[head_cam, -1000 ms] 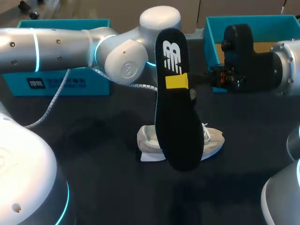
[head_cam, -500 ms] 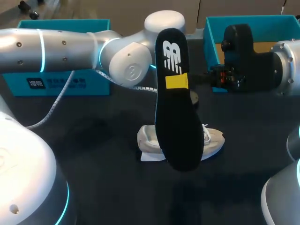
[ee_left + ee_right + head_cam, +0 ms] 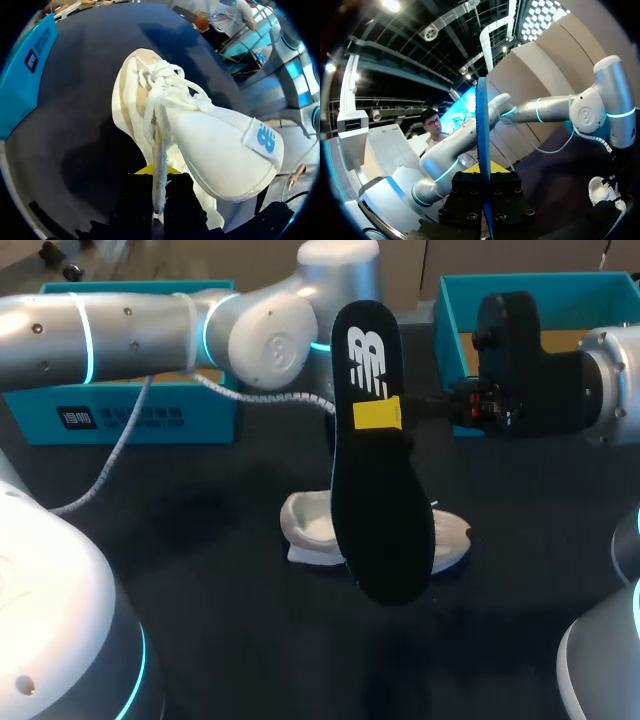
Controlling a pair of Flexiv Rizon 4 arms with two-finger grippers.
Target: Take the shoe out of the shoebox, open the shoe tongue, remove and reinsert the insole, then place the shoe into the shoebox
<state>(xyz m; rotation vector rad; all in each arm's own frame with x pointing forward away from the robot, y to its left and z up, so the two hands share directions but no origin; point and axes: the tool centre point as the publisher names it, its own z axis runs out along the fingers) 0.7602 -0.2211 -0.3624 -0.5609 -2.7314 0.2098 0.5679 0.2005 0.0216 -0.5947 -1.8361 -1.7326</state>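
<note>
A black insole (image 3: pixel 380 500) stands upright in mid-air over the table's middle, with my right gripper (image 3: pixel 378 414) shut on its upper part. Seen edge-on in the right wrist view, the insole (image 3: pixel 481 125) runs straight up from between that gripper's (image 3: pixel 483 172) fingers. Behind the insole, the white shoe (image 3: pixel 308 530) is on the dark table, partly hidden. My left arm comes across from the left, and the insole hides its gripper in the head view. In the left wrist view my left gripper (image 3: pixel 159 176) is shut on a thin white strip rising from the shoe (image 3: pixel 220 145), tongue or lace.
An open teal shoebox (image 3: pixel 450 310) stands at the back right behind my right wrist. A second teal box (image 3: pixel 130 415) stands at the back left, under my left arm. A grey cable (image 3: pixel 120 440) hangs from that arm toward the table.
My left gripper has shut on the shoe. The shoe has shifted a little to the left and turned. The right arm and insole have kept still.
</note>
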